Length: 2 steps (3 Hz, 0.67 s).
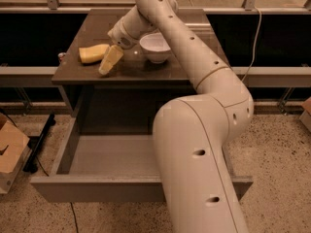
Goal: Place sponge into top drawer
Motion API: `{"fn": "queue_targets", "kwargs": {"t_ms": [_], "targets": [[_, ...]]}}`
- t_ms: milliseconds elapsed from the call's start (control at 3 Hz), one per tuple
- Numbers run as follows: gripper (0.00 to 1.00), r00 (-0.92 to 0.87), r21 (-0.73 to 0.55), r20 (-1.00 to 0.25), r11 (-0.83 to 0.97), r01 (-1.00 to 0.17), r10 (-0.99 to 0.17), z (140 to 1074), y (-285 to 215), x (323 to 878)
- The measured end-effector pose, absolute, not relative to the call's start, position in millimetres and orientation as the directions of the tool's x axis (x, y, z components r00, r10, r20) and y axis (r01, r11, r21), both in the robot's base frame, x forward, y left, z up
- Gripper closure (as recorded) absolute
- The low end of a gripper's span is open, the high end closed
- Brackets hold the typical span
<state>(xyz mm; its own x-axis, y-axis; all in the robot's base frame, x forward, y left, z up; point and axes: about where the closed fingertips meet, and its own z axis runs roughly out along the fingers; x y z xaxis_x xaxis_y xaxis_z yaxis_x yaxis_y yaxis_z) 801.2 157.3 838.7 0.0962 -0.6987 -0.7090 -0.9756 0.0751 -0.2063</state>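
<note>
The yellow sponge (93,53) lies on the brown cabinet top (146,67), towards its left side. My gripper (109,64) hangs just right of the sponge and a little nearer the front edge, its pale yellow fingers (111,59) pointing down at the cabinet top. It holds nothing. The top drawer (112,154) stands pulled out below the cabinet top, its grey floor bare. My arm covers the drawer's right part.
A white bowl (155,46) stands on the cabinet top right of the gripper. A small red-and-white object (61,57) sits at the top's left edge. A cardboard box (10,154) lies on the floor left of the drawer.
</note>
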Motion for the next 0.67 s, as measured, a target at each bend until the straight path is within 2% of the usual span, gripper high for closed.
{"fn": "queue_targets", "kwargs": {"t_ms": [333,667], "targets": [[0.22,0.097,-0.197,-0.726,0.071,-0.978,-0.681,839.5,169.1,807.2],[0.53,0.096,-0.191,-0.733,0.068,-0.979,-0.673,844.0,174.5,808.0]]}}
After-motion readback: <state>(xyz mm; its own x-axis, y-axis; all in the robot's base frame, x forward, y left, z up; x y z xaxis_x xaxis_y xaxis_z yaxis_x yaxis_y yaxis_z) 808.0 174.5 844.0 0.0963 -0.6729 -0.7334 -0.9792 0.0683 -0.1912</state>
